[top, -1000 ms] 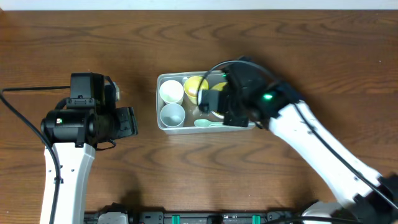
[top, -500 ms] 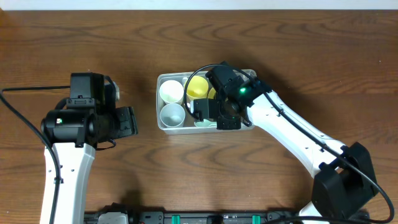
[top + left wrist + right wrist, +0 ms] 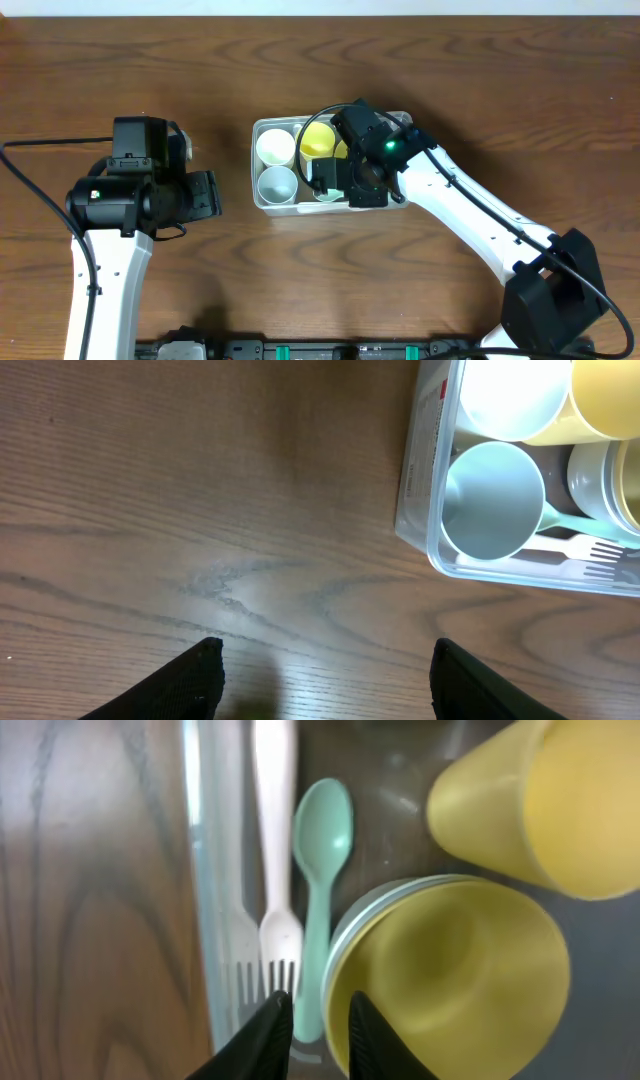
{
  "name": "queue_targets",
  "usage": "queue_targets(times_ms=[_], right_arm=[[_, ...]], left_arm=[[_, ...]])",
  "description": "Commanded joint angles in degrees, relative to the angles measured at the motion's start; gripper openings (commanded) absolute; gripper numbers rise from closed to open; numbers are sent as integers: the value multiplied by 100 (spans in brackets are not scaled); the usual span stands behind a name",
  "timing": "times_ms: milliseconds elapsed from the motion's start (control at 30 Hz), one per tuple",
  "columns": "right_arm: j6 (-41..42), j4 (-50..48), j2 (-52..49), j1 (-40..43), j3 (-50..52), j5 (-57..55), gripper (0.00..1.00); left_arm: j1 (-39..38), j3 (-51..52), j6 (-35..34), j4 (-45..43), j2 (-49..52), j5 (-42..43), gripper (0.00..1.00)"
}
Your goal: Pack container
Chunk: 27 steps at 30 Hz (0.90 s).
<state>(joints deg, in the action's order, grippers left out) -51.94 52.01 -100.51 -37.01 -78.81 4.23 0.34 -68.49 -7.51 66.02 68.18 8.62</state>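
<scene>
Container [image 3: 256, 165] sits mid-way across the table [image 3: 120, 60], loaded up, and the right gripper [image 3: 312, 1023], fingers narrow above the green spoon [image 3: 322, 830] handle (not pinching it), should probably rise straight up so nothing snags; left gripper [image 3: 325, 688] hangs wide.

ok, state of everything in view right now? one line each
container: open-topped, packed with tableware.
white cup: upright, empty, in container.
pale blue cup: upright, empty, in container.
yellow cup: mouth up, in container.
yellow bowl: mouth up, empty, nested in pale bowl.
green spoon: lying flat in container.
white fork: flat, beside spoon.
left gripper: open, empty.
right gripper: fingers close together over spoon handle; not gripping it.
</scene>
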Motion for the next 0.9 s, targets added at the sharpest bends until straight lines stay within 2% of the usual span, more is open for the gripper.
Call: queue_targets(times_ms=[0, 133, 167, 200, 233, 367, 467, 700, 867], right_arm=[[933, -223, 48, 63, 13, 2, 21], [2389, -863, 415, 415, 4, 7, 22], [2736, -988, 544, 553, 4, 4, 25], [3259, -1132, 723, 780, 4, 4, 34], [3687, -1226, 859, 981, 4, 4, 39], [5351, -1182, 1403, 2087, 4, 17, 65], [5619, -874, 1637, 2850, 4, 118, 72], [5530, -286, 1696, 3768, 7, 199, 99], [5497, -63, 1698, 3877, 7, 0, 99]], left_arm=[[28, 9, -11, -31, -48, -48, 66], [17, -20, -7, -129, -48, -48, 67], [15, -48, 22, -162, -46, -48, 67], [2, -85, 96, -186, -46, -50, 67], [-22, -127, 190, -210, -46, -63, 74], [-286, -363, 323, -387, -46, -444, 87], [-562, -507, 459, -616, 26, -481, 98], [-861, -632, 535, -1025, 461, -527, 98], [-839, -632, 538, -1008, 678, -525, 98]])
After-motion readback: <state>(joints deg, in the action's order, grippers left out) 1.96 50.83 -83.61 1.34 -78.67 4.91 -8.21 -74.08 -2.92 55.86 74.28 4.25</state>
